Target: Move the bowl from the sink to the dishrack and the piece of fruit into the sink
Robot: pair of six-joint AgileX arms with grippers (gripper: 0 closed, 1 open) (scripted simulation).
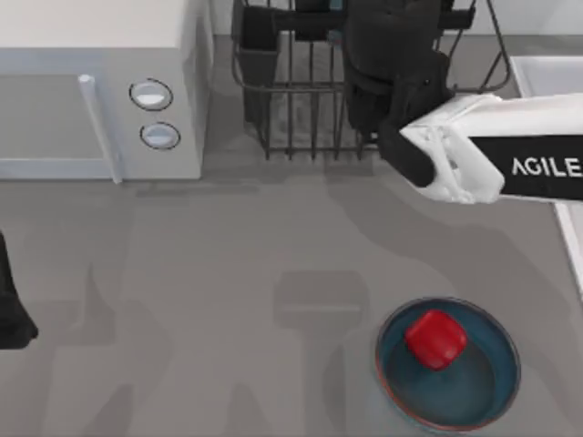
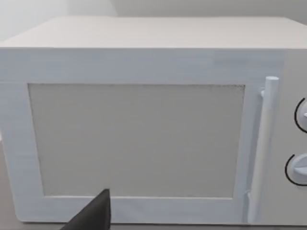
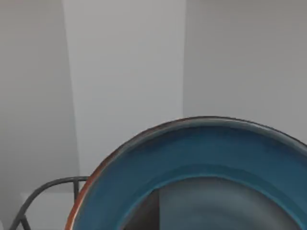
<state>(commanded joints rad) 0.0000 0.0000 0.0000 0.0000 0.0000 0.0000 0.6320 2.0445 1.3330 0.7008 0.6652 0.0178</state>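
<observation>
- Here the right arm reaches from three o'clock to the dishrack (image 1: 301,100) at twelve o'clock; its right pincer (image 1: 387,68) hangs over the wire bars.
- The right wrist view shows the bowl (image 3: 201,163) close under the camera, above a rack wire, so I judge the pincer is gripping it, though only one fingertip shows, inside the rim.
- The bowl looks rigid, glazed and slippery, probably breakable; the rim is the place to pinch it.
- The piece of fruit (image 1: 435,339) sits in a shallow dish (image 1: 483,391) at five o'clock; small, glossy and blocky, best taken across its flat sides.
- The sink (image 1: 547,73) is cut off at the two o'clock edge.
- The left pincer (image 1: 11,309) is parked at nine o'clock, facing the microwave (image 2: 144,139); I cannot tell its state.
</observation>
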